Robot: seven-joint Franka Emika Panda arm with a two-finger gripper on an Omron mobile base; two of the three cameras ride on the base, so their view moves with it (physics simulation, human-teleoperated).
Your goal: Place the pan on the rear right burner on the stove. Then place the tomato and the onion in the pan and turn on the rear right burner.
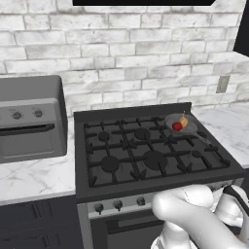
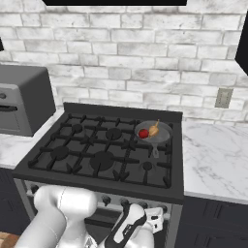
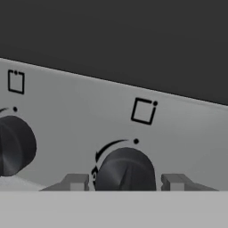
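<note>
Pan (image 1: 181, 124) sat on the rear right burner (image 2: 156, 137) of the stove (image 1: 146, 151), near the back right corner of the stove top. Its thin handle pointed toward the front of the stove. Inside the pan lay the tomato (image 1: 177, 126), small and red, and the onion (image 1: 184, 120) was touching it on the side nearer the wall.

The white arm reached down low in front of the stove, by its silver front panel (image 3: 89, 116). In the hand view, the gripper (image 3: 128, 181) was right at a round black knob (image 3: 125, 170) on that panel. One grey fingertip (image 3: 75, 181) stood on each side of the knob, with small gaps between them and the knob, so the fingers were apart and not squeezing it. Another black knob (image 3: 13, 144) sat further along the panel, at the edge of that view.

A grey oven box (image 1: 30, 119) stood on the white marble counter (image 1: 34, 177) beside the left edge of the stove.
</note>
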